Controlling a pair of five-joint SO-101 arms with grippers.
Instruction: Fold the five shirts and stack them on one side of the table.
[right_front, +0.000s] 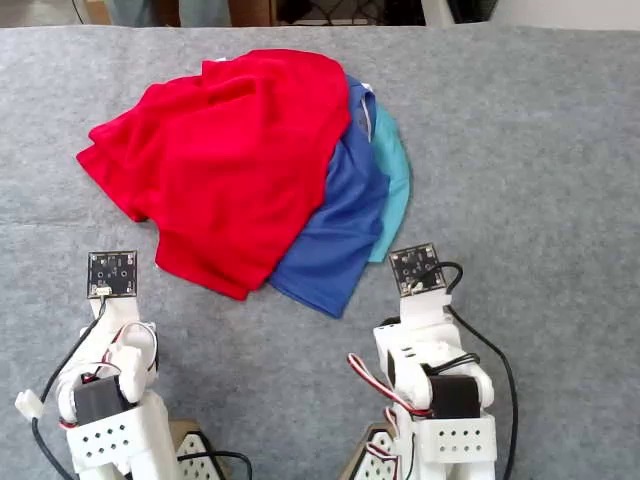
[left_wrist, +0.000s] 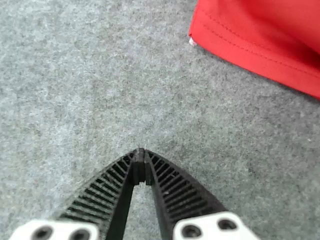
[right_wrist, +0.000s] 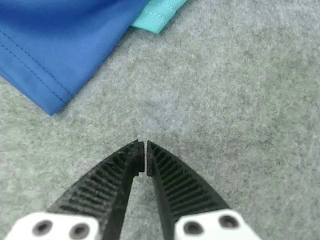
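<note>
A heap of shirts lies at the table's far middle: a red shirt (right_front: 225, 150) on top, a blue shirt (right_front: 340, 230) under it and a teal shirt (right_front: 395, 170) peeking out beyond that. Both arms sit at the near edge, short of the heap. My left gripper (left_wrist: 140, 157) is shut over bare grey cloth, with the red shirt's hem (left_wrist: 260, 45) a little ahead of it. My right gripper (right_wrist: 145, 150) is shut too, with nothing in it. The blue shirt's corner (right_wrist: 55, 55) and a bit of the teal shirt (right_wrist: 160, 12) lie just beyond it.
The grey felt table (right_front: 560, 150) has open room to the right of the heap and in front of it between the arms. The left arm's wrist (right_front: 112, 275) and the right arm's wrist (right_front: 410, 332) stand close to the heap's near hems.
</note>
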